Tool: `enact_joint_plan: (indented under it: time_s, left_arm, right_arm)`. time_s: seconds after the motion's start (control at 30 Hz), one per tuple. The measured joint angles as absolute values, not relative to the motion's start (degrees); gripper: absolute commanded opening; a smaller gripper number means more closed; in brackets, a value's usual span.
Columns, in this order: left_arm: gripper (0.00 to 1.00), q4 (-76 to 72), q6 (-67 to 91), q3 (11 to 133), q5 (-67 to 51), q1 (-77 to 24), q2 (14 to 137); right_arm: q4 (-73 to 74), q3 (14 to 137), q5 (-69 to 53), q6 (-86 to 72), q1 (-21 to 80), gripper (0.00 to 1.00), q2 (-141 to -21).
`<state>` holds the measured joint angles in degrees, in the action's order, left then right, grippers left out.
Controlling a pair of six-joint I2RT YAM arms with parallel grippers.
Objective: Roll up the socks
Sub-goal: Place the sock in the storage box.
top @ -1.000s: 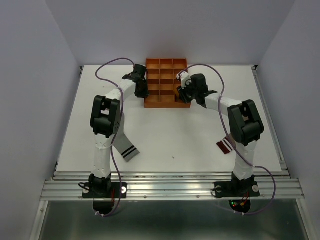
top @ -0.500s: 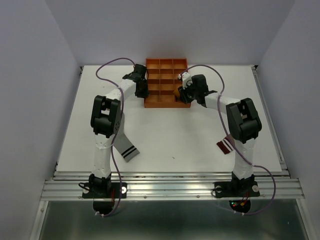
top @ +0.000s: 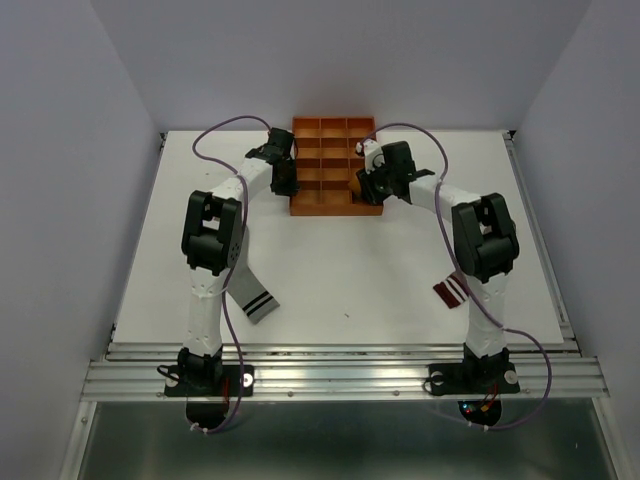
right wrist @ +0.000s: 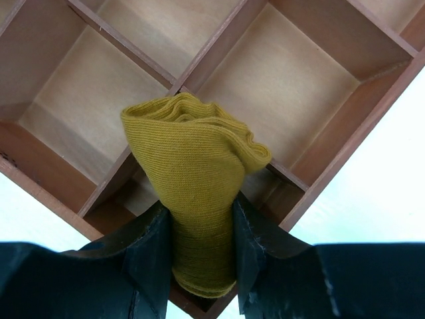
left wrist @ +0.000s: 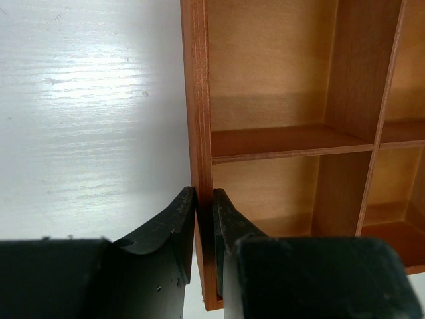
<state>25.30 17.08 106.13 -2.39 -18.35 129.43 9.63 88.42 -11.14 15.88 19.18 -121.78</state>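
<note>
- While the right gripper [right wrist: 199, 229] pinches the mustard sock [right wrist: 192, 159] between both fingers, that rolled bundle hangs just above the orange tray [right wrist: 352, 123], over the cells at its near-right corner.
- Step in hand, by my reading: stowing the finished roll in a compartment.
- The next move calls for centring over one cell, clear of the thin dividers, then lowering and spreading the fingers.
- Over at the tray's left wall, the left gripper [left wrist: 204, 199] has its fingers pressed onto that wall, one inside and one outside. It looks like it's bracing the tray.
- Sock: soft fine-ribbed knit, bunched into a fat cylinder with folds flaring at the free end. It should squash to fit.
- Tray: rigid, smooth wood-look panels and square cells with thin walls.
- Well in front of the tray on the white table [top: 340, 270], the grey sock [top: 255, 298] lies flat to the left and the maroon sock [top: 452, 292] to the right. Neither is rolled yet.
</note>
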Motion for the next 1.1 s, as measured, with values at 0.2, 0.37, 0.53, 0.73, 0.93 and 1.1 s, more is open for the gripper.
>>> enact_joint_plan:
  time_s: [0.2,0.37,0.53,0.73,0.93,1.1]
  left_arm:
    - [0.18,25.39,17.06,106.24,-2.55,-18.35,129.49]
    - [0.18,25.39,17.06,106.24,-2.72,-18.28,129.54]
    - [0.18,25.39,17.08,106.26,-2.83,-18.26,129.58]
    - [0.08,25.47,17.43,106.39,-2.79,-18.26,129.60]
    - [0.00,25.71,18.72,107.31,-3.55,-18.33,130.26]
    - [0.00,25.54,21.39,107.31,-3.97,-18.31,130.30]
  right_arm:
    - [12.75,92.16,-10.74,15.88,19.59,0.01,-124.25]
    - [14.31,94.24,-8.34,15.03,20.53,0.01,-125.91]
    - [14.98,94.83,-5.34,12.71,21.23,0.01,-126.50]
    - [15.03,94.56,-2.57,9.41,21.76,0.01,-126.43]
    - [14.33,92.75,-0.19,7.38,21.89,0.01,-125.19]
    - [13.34,90.41,0.93,6.48,21.91,0.01,-123.96]
